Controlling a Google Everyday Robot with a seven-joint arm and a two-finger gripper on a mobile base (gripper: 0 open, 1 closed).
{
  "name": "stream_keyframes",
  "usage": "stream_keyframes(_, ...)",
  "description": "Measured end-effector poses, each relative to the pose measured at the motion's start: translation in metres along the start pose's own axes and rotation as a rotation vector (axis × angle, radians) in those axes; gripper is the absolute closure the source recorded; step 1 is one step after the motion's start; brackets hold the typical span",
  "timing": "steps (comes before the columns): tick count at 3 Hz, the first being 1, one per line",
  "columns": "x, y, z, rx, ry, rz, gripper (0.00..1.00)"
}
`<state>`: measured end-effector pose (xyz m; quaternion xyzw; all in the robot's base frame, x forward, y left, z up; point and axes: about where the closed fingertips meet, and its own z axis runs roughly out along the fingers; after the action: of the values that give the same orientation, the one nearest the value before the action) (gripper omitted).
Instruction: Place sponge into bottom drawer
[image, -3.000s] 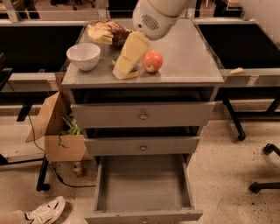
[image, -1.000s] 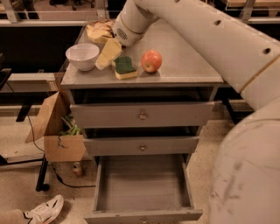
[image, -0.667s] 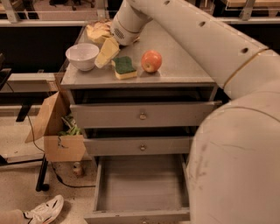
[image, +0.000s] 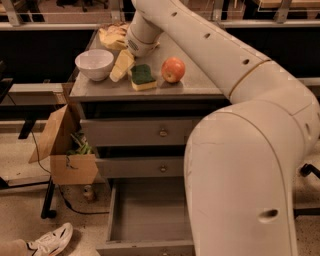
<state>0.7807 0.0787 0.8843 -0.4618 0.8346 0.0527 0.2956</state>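
The sponge (image: 143, 76), dark green over yellow foam, lies flat on the grey cabinet top (image: 200, 82) between a white bowl and a red apple. My gripper (image: 122, 65), pale yellow, hangs from the white arm just left of the sponge, between it and the bowl, close to the cabinet top. It holds nothing that I can see. The bottom drawer (image: 145, 212) is pulled out and open below, and its visible inside is bare. My arm's large white body hides the drawer's right part.
A white bowl (image: 94, 63) stands at the left of the top, and a red apple (image: 173, 69) sits right of the sponge. A yellow snack bag (image: 114, 36) lies at the back. The two upper drawers (image: 140, 132) are slightly open. A cardboard box (image: 67, 150) and a shoe (image: 50, 241) are on the floor at left.
Three seconds ago the gripper covered the sponge. Since then it has shifted left, uncovering the sponge on the top. The arm's body now fills the right of the view.
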Motion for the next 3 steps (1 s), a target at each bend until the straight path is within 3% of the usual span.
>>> stream_keyframes(2,0.029,-0.026,0.025,0.014,0.060,0.051,0.00)
stream_keyframes(3,0.036,-0.023,0.035,-0.002,0.081,0.043,0.18)
